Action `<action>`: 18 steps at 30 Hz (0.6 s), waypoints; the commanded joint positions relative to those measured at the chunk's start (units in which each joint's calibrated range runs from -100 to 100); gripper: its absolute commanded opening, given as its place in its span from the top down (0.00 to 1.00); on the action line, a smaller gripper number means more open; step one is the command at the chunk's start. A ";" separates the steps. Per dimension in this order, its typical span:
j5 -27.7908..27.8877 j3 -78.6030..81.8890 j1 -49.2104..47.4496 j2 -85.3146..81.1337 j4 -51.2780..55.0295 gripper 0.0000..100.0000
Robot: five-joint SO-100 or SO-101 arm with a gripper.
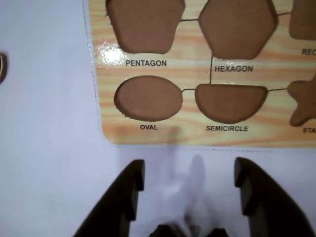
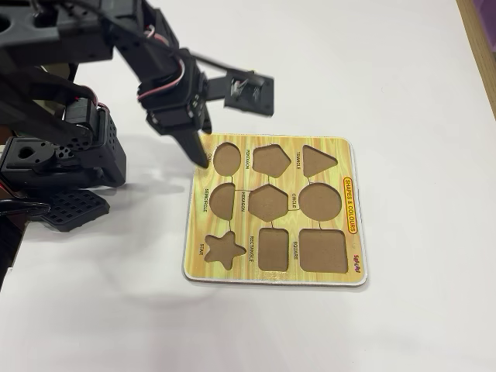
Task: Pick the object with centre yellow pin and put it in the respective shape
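The semicircle recess (image 1: 231,102) is brown and labelled SEMICIRCLE, set in the yellow wood-grain puzzle board (image 1: 197,136). My gripper (image 1: 189,168) is open and holds nothing. It hovers over white table just short of the board's near edge, below the oval and semicircle recesses. In the fixed view the gripper (image 2: 201,155) points down at the board's (image 2: 232,273) upper left edge, with the oval recess just beside it. A dark sliver with a tan rim (image 1: 2,66) shows at the wrist view's left edge, and I cannot tell what it is. No yellow pin shows.
All the board's recesses are empty: oval (image 1: 148,98), pentagon (image 1: 145,24), hexagon (image 1: 237,27) and star (image 2: 223,248) among them. The arm's black base (image 2: 62,163) stands left of the board. White table lies around the board.
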 commanded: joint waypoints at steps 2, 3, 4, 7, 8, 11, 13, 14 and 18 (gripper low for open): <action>0.24 -8.99 -6.32 7.66 -0.38 0.79; 0.24 -10.16 -7.78 9.34 -0.38 0.79; 0.24 -11.60 -9.54 11.43 -0.38 0.79; 0.24 -15.65 -13.64 15.95 -0.38 0.79; 0.24 -16.73 -14.72 16.95 -0.38 0.79; 0.24 -19.60 -17.64 19.46 -0.38 0.79; 0.24 -21.85 -19.40 21.30 -0.38 0.79; 0.24 -22.93 -20.09 22.39 -0.38 0.79; 0.24 -28.15 -23.11 27.75 -0.38 0.79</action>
